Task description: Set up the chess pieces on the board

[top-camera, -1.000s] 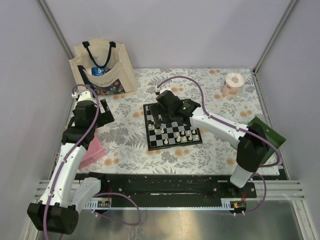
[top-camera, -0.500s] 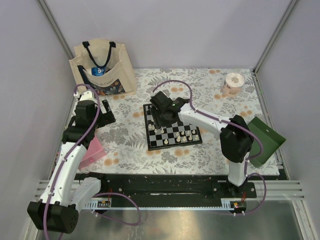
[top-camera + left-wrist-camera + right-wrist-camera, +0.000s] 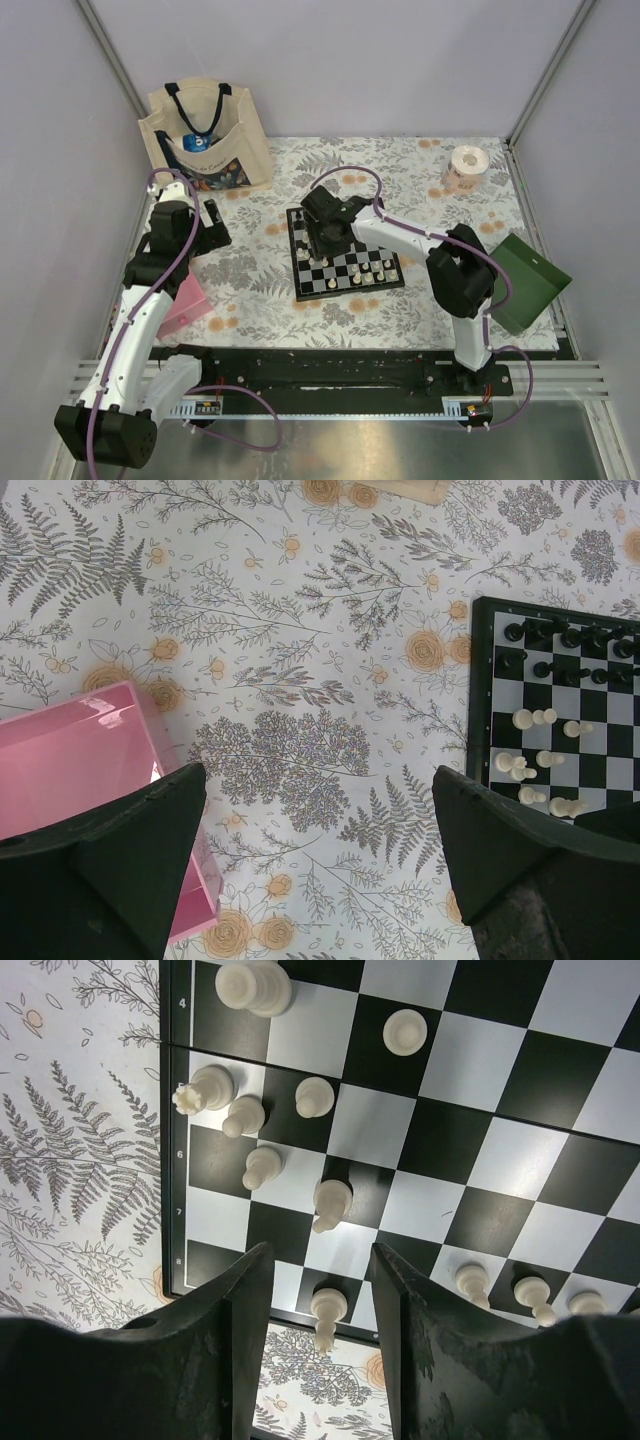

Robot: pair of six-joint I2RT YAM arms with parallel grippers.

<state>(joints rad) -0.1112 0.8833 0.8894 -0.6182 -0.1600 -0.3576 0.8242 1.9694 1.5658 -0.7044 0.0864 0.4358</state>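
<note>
Board [image 3: 350, 289] at centre frame, tiny cream chess pieces [image 3: 258, 1165] scattered on it. Right gripper [image 3: 320, 1255] half-open astride one pawn [image 3: 326, 1305], not gripping. Likely light, slippery, easily toppled: pinch its waist. Left gripper [image 3: 320, 850] wide open, empty.

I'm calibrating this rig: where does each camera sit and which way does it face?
Top external: high behind the bases, looking down on the tablecloth; left arm and right arm show.
Left wrist: on the left arm, facing down beside a pink box; left tool open.
Right wrist: low over the board, facing down; right tool above cream pieces.
Shared: all three see the board.
</note>
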